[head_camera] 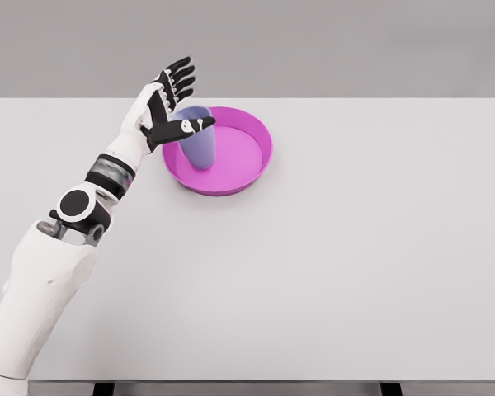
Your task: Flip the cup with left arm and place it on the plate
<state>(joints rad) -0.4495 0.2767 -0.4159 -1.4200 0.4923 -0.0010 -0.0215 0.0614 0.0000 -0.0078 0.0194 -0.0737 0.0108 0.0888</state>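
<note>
From my head camera: the lavender cup stands upright in the left part of the magenta plate on the white table. My left hand hovers beside it, fingers spread and empty, thumb crossing the cup's rim.

A lavender cup stands upright inside the magenta plate, toward the plate's left side, on the white worktop. The left hand hovers at the plate's left rim, fingers spread, thumb crossing the cup's upper front.
</note>
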